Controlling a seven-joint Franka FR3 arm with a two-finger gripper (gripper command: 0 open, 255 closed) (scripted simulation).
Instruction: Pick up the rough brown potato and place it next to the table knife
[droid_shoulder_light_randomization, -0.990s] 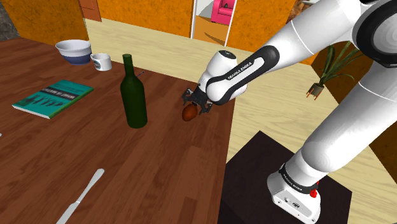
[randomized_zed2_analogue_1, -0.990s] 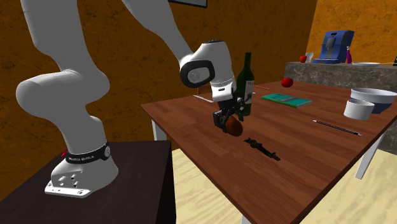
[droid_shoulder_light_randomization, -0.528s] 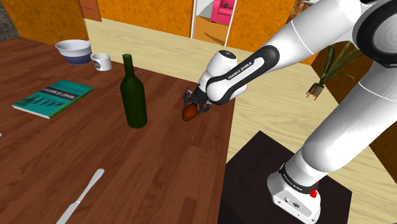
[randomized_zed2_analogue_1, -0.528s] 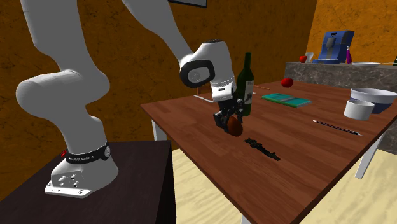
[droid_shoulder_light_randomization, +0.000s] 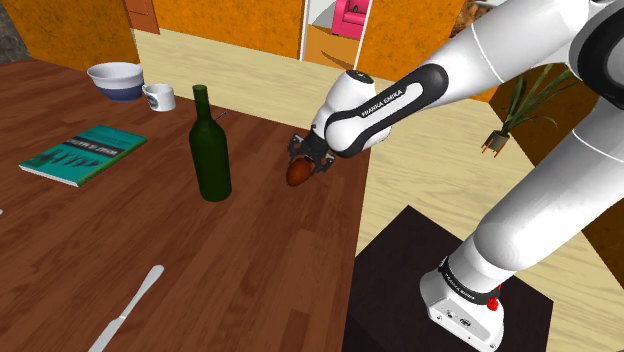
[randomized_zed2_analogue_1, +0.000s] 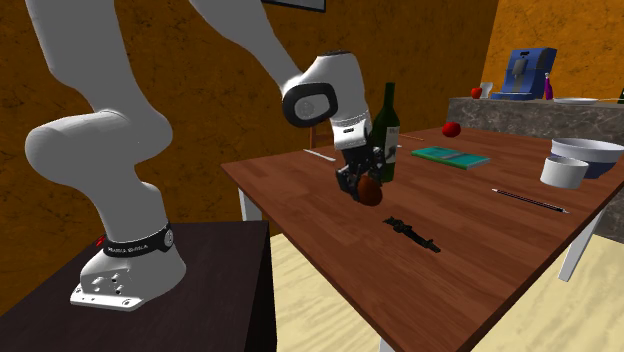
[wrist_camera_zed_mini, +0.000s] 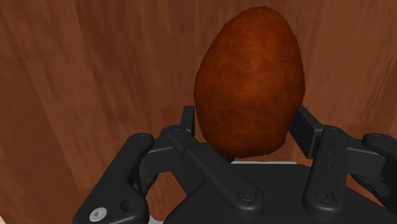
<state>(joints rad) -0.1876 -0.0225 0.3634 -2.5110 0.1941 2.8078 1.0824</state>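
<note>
The rough reddish-brown potato (droid_shoulder_light_randomization: 298, 174) (randomized_zed2_analogue_1: 369, 190) (wrist_camera_zed_mini: 249, 83) hangs a little above the wooden table (droid_shoulder_light_randomization: 250, 260), near its edge on the shoulder view's right. My black gripper (droid_shoulder_light_randomization: 303, 166) (randomized_zed2_analogue_1: 362, 184) (wrist_camera_zed_mini: 245, 130) is shut on it, and the fingers (wrist_camera_zed_mini: 310, 130) clasp both its sides. The table knife (droid_shoulder_light_randomization: 128, 306), pale with a long blade, lies flat at the table's near edge at the shoulder view's lower left, far from the potato.
A dark green bottle (droid_shoulder_light_randomization: 209, 147) (randomized_zed2_analogue_1: 386, 133) stands upright just beside the potato. A teal book (droid_shoulder_light_randomization: 82, 154), a white bowl (droid_shoulder_light_randomization: 116, 79) and a white mug (droid_shoulder_light_randomization: 159, 97) sit further back. A black tool (randomized_zed2_analogue_1: 412, 233) lies on the table. The dark stand (droid_shoulder_light_randomization: 440, 290) sits below.
The gripper closed on the potato and has lifted it slightly off the table; the forearm has risen a little.
</note>
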